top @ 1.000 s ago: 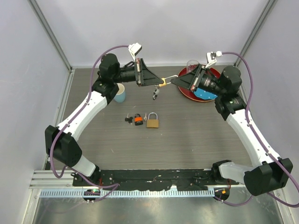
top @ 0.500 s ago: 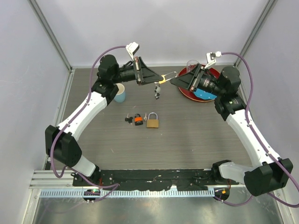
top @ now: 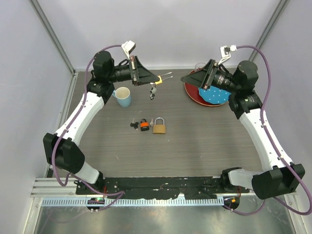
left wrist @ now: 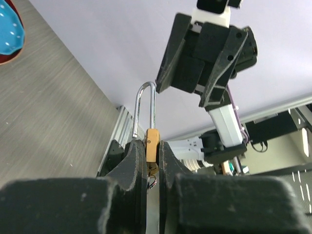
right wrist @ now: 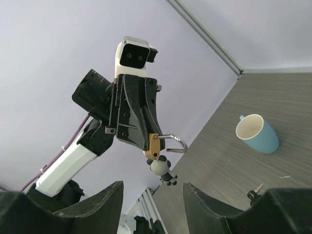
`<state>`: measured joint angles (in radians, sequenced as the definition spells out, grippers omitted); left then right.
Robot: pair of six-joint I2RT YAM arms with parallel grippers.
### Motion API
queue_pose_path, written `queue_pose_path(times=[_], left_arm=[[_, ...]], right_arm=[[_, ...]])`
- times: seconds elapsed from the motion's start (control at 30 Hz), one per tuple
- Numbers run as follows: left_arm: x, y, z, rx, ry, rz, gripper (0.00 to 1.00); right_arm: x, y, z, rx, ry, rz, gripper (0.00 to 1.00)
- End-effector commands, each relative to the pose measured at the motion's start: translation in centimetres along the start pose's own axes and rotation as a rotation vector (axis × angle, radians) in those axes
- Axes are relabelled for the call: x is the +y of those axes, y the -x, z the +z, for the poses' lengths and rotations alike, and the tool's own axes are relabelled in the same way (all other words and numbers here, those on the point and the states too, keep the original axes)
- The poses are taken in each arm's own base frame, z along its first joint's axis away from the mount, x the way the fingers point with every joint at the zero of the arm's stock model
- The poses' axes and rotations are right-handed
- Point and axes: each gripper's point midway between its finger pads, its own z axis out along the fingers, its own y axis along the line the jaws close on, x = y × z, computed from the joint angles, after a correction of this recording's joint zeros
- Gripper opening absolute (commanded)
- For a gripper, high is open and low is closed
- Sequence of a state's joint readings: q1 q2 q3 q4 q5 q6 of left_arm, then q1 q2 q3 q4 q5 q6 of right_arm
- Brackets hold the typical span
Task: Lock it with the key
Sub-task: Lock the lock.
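Padlocks, three: tiny padlock (right wrist: 154, 145) pinched in left gripper (top: 157, 79), orange-and-black one and big padlock (top: 159, 128) beside one key bunch (top: 141, 125); right gripper (right wrist: 152, 190) spread wide.

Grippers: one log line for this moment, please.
left gripper: shut on small padlock | right gripper: open, empty | key: lying beside big padlock

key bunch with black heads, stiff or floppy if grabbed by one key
Probably floppy: the small key bunch with black heads shows separate pieces, so loose ones would dangle. Lying flat, it likely slides, not rolls.
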<state>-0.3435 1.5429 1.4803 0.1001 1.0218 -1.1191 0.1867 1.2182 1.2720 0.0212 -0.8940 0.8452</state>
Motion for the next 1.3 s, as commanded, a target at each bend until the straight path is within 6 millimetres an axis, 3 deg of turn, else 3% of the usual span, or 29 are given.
queue_pose_path(times=[0.0, 0.2, 0.57, 0.77, 1.0, 1.23, 1.27], left_arm=[[-5.0, -1.4, -1.4, 0.087, -0.094, 0.11, 0.0], [-5.9, -2.4, -1.8, 0.14, -0.127, 0.113, 0.0], [-6.4, -3.1, -1.0, 0.157, -0.151, 0.105, 0.0], [-6.4, -2.9, -0.9, 0.148, -0.152, 0.111, 0.0], [-6.6, -2.8, -0.8, 0.141, -0.158, 0.117, 0.0], [-6.4, -3.0, -0.8, 0.142, -0.157, 0.111, 0.0], [-6.4, -3.1, -0.8, 0.146, -0.159, 0.109, 0.0]], right_arm=[[2.9, 1.2, 0.1, 0.008, 0.107, -0.1, 0.56], [2.3, 0.8, 0.7, 0.041, 0.119, -0.081, 0.52], [5.4, -0.3, 2.2, 0.094, 0.24, -0.094, 0.51], [5.6, -1.4, 2.2, 0.129, 0.255, -0.078, 0.35], [4.7, -2.4, 1.8, 0.15, 0.202, -0.08, 0.31], [4.4, -2.4, 1.8, 0.143, 0.189, -0.071, 0.02], [4.5, -2.4, 1.8, 0.145, 0.192, -0.069, 0.02]])
